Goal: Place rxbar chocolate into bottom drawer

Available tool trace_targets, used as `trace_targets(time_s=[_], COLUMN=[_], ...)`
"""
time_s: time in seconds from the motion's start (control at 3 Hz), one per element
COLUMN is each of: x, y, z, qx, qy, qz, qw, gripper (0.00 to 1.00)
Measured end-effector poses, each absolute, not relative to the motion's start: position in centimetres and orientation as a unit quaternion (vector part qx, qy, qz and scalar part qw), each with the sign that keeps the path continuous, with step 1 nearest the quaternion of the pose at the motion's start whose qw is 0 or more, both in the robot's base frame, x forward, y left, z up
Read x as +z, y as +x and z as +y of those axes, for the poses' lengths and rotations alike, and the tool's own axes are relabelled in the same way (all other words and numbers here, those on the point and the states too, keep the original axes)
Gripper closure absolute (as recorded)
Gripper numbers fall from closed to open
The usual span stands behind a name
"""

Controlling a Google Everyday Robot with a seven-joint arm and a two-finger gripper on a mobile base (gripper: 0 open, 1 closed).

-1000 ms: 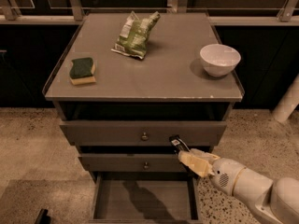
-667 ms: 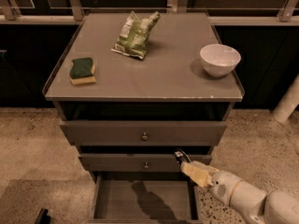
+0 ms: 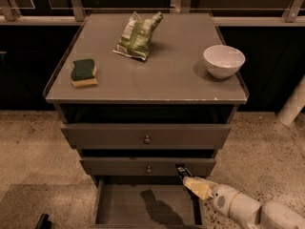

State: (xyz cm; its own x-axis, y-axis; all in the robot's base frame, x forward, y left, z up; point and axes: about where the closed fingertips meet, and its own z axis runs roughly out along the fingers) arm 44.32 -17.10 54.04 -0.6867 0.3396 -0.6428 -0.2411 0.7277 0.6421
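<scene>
Your gripper [image 3: 190, 181] sits low at the right, over the right rear corner of the open bottom drawer [image 3: 116, 209], with the arm [image 3: 248, 210] reaching in from the lower right. Its pale fingers [image 3: 199, 189] are pinching the bar [image 3: 181, 170], which sticks up and to the left from the tips, its dark wrapper in front of the middle drawer [image 3: 119, 167]. You can see the bar is above the tray floor, not lying on it. A shadow [image 3: 153, 205] falls on that floor. On the cabinet top [image 3: 167, 80] are a sponge [image 3: 84, 72], a chip bag [image 3: 137, 35] and a bowl [image 3: 224, 60], well apart from one another.
</scene>
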Motion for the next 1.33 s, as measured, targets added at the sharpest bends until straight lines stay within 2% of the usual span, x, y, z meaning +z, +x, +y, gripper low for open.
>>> trace_targets(time_s=[0.67, 1.33], x=[43.8, 33.3], y=[45.5, 47.5], z=[-19.2, -15.7], qx=[0.364, 0.364], qy=[0.127, 0.13], qz=[0.855, 0.872], qw=[0.347, 0.299], gripper=[1.0, 1.0])
